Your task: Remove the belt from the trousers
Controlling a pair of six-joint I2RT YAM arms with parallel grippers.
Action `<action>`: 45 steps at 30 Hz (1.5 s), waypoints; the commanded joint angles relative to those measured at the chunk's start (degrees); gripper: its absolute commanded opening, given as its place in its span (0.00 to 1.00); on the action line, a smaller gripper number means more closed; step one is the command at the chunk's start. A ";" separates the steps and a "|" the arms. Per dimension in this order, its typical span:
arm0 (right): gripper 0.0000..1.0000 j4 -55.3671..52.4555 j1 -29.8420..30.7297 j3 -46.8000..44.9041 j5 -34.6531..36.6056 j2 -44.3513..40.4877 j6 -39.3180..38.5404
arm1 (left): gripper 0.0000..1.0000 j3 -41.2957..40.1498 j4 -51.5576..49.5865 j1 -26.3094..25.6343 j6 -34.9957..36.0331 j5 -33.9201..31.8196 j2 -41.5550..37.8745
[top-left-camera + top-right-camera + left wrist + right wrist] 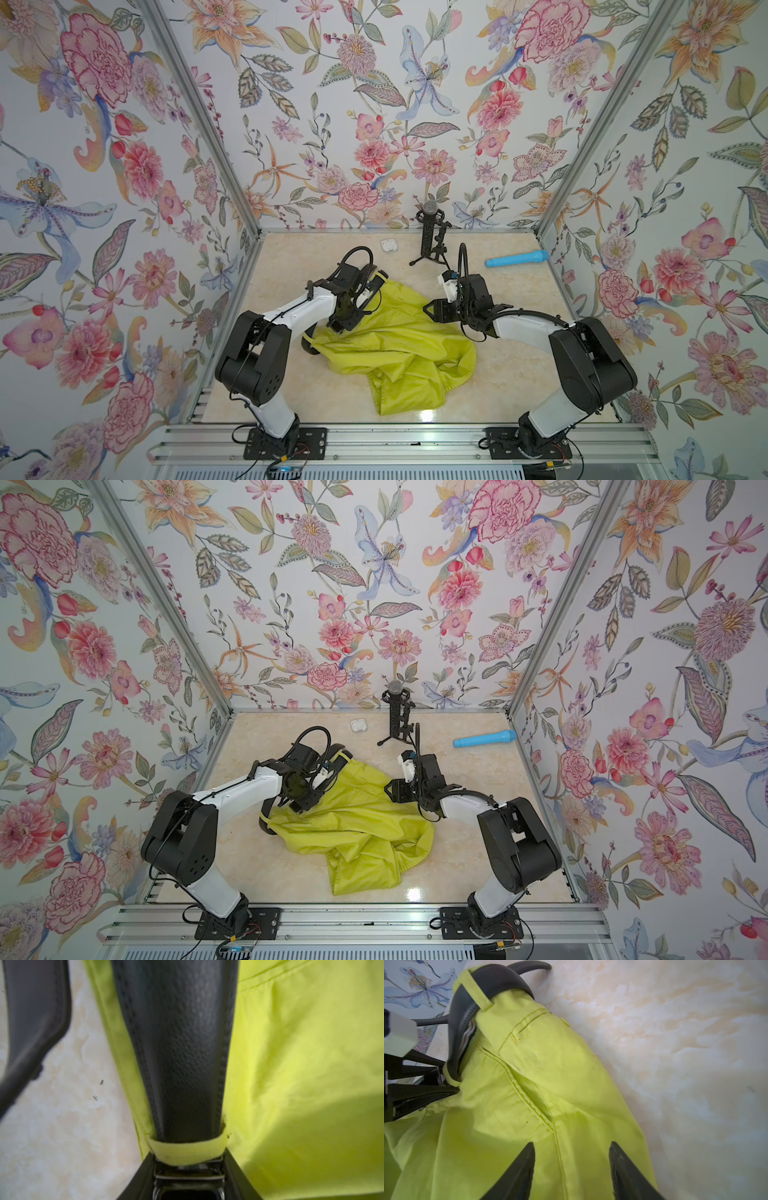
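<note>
Left fingers [143, 1180]: set on either side of the belt [178, 1053], right where it passes under a belt loop [187, 1153] of the trousers; I cannot tell whether they pinch the strap.
Right fingers [521, 1172]: spread apart with nothing held, poised over the trousers [399, 349] near a pocket below the waistband.
Trousers: crumpled mid-bench [494, 390] between the two arms, waistband under the left arm.
Belt: on the trousers, threaded along the waistband; one end curls off the waistband's far end onto the bench.
Second loop [475, 991]: farther along the waistband from the left fingers, with the strap running through it.
Beyond the trousers: a small white object [389, 245], a black microphone [430, 232] on a stand, and a blue microphone [517, 258] lying flat.
Done: little, by my reading; no loop in view is emptied, and the buckle shows between the left fingers.
Left to do: draw the strap out of every loop and clear of the trousers.
Count: one belt, one pair of trousers, two loops seen, two arms, two microphones, one white object.
</note>
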 commanded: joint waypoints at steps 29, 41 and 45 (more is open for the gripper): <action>0.11 11.17 13.25 14.23 18.82 3.87 -3.90 | 0.00 19.12 -3.06 -7.78 4.84 21.02 -19.33; 0.09 18.73 -0.02 3.48 11.11 -4.97 5.82 | 0.04 -7.17 6.20 -7.67 8.54 14.64 -31.82; 0.08 18.53 0.80 4.68 3.39 -6.55 0.38 | 0.26 -15.05 15.16 -7.68 9.39 13.61 -35.48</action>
